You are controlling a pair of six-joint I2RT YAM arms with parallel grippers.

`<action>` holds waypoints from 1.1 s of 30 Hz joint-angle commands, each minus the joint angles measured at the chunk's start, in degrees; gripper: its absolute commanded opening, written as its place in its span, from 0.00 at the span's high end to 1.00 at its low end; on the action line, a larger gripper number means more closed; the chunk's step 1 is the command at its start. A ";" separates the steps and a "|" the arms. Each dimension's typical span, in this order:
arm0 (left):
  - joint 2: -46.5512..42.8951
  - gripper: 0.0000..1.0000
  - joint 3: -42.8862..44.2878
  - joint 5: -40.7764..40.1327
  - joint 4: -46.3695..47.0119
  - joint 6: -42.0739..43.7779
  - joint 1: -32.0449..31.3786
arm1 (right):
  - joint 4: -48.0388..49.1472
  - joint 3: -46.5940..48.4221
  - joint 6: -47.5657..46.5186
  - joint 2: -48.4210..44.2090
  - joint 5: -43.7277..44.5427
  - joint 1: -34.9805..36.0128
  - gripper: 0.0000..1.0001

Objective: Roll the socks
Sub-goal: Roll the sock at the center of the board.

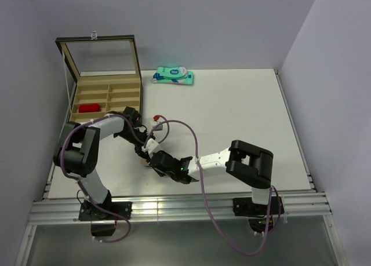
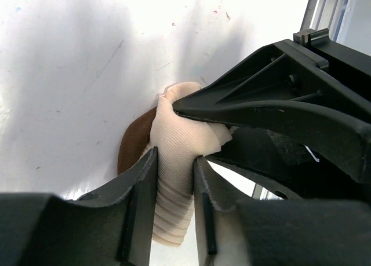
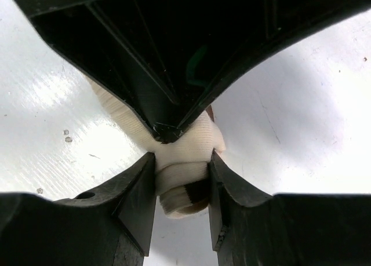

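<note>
both the left hand (image 2: 174,156) and right hand (image 3: 182,156) are clamped on the beige sock (image 2: 182,133); if they tug unevenly, it could slip free and unroll.

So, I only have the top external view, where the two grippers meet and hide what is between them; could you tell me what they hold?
Observer: The left gripper is shut on the beige sock, at its ribbed middle.
Operator: And the right one, please?
Observer: The right gripper pinches the same sock's folded end, by a brown band.
Operator: Is it lifted?
Observer: Its brown tip appears to rest on the white table.
</note>
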 commanded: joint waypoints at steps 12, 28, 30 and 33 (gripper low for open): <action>-2.14 0.57 3.82 -9.15 -4.42 12.32 2.91 | -0.81 -2.36 0.75 -2.11 -1.79 -0.40 1.00; -1.96 0.54 8.66 -8.71 -12.86 19.01 7.74 | -0.64 -3.85 0.75 -4.04 -1.61 -1.45 1.00; -2.22 0.54 9.36 -8.54 -13.91 20.15 8.18 | -0.64 -3.94 0.66 -4.30 -1.70 -1.63 1.00; -3.10 0.54 10.41 -7.58 -14.36 19.62 9.23 | -0.37 -4.20 0.49 -4.83 -1.96 -1.80 1.00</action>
